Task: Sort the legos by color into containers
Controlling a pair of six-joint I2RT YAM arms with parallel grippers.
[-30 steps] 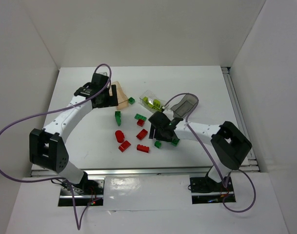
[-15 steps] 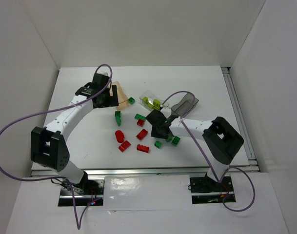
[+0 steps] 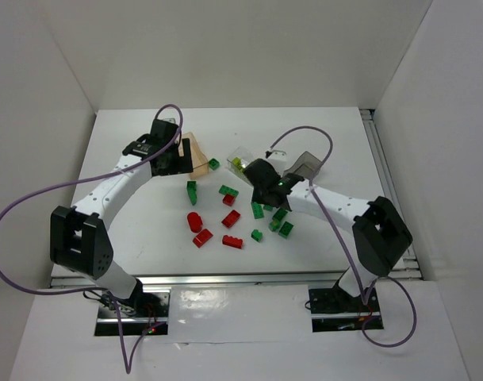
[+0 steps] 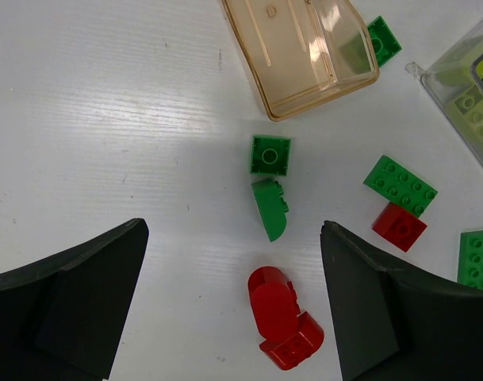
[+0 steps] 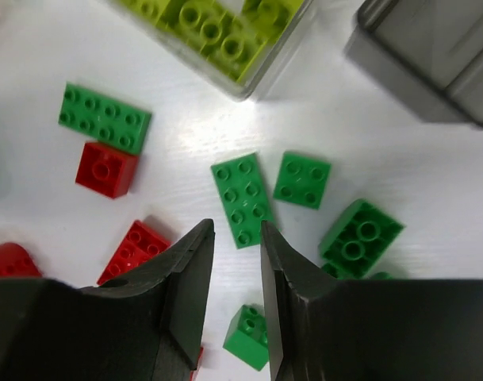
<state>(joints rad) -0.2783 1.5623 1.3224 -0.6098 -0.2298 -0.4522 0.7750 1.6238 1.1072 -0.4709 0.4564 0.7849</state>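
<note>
- Top view: my left gripper [image 3: 183, 155] sits beside the peach container [image 3: 197, 153]; my right gripper [image 3: 261, 194] hovers among green legos [image 3: 258, 210].
- Left wrist: my fingers [image 4: 67, 302] are spread wide, empty; a red lego [image 4: 279, 317] lies between them.
- Right wrist: my fingers [image 5: 182, 298] are nearly together, gripping nothing; a green brick [image 5: 242, 199] lies just ahead, the yellow-green-filled clear container [image 5: 213, 36] beyond.

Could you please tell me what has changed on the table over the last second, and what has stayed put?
The right gripper swung away from the near green bricks toward the clear container, its nearly closed fingers empty. The green bricks beside it stayed put and lie loose. The left gripper, the peach container and the red bricks stayed as they were.
</note>
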